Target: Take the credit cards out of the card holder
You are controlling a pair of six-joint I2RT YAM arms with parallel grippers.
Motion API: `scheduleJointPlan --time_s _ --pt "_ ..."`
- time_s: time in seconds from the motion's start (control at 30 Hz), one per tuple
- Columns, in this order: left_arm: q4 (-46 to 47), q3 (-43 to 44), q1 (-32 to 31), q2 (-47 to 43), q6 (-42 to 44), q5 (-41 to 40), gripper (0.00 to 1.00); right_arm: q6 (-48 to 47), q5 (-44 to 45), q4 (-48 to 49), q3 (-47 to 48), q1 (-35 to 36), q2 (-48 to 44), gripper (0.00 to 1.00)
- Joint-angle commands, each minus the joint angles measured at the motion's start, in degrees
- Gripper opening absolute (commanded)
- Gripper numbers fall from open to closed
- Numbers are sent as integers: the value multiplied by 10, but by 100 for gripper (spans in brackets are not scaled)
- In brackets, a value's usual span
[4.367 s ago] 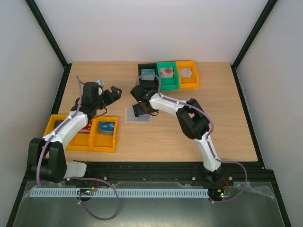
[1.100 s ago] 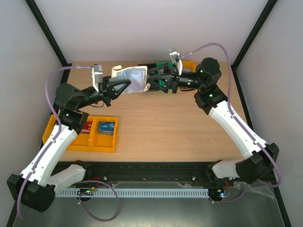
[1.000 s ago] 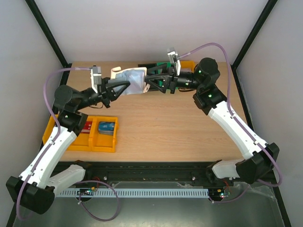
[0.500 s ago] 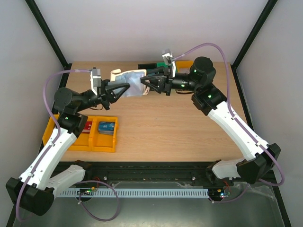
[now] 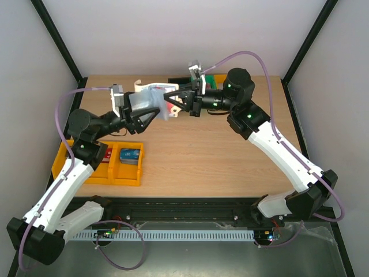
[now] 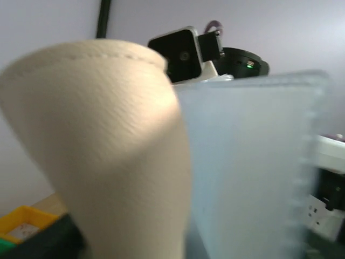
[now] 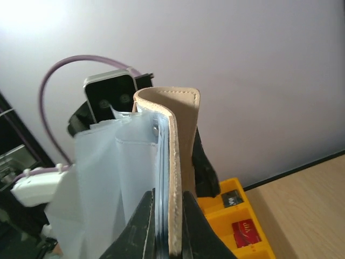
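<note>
The card holder (image 5: 151, 95), cream outside and blue-grey inside, hangs in the air over the back of the table between both arms. My right gripper (image 5: 169, 108) is shut on its right edge; in the right wrist view the right gripper (image 7: 168, 221) pinches the cream cover and the clear sleeves of the card holder (image 7: 180, 140). My left gripper (image 5: 147, 112) stands open around the holder's left part. The card holder (image 6: 108, 151) fills the left wrist view and hides that gripper's fingers. Two credit cards, a red VIP card (image 7: 245, 233) and a dark grey card (image 7: 232, 199), lie in a yellow bin.
A yellow divided bin (image 5: 124, 170) sits at the table's left front, with the red card (image 5: 105, 154) and a blue card (image 5: 130, 154) in it. A black bin (image 5: 176, 81) and a green bin (image 5: 218, 81) stand at the back, partly behind the right arm.
My right gripper has closed on the holder's edge and my left gripper is opening again. Both arms and the holder have moved up.
</note>
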Motion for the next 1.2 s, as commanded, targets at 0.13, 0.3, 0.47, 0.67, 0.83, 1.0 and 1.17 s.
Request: scheduleJointPlan --time_s 0.13,0.3,0.47,0.67,0.83,1.0,1.17 --pt "-107 -14 0 -33 142 -124 99 -12 186 -104 28 5 -4 2" --pt "-142 -12 -2 -29 210 -181 100 -18 330 -157 52 34 5 2" --pt "-193 3 -24 -10 294 -236 100 -28 368 -170 80 70 28 2" --pt "-199 10 -40 2 316 -265 100 -25 374 -174 92 81 44 2" --pt "-196 11 -41 2 316 -293 94 -35 354 -180 94 83 47 2" --pt "-200 9 -41 -1 308 -276 52 -35 316 -162 86 83 42 2" --pt "-195 6 -32 -4 276 -248 14 -26 278 -137 83 80 39 2"
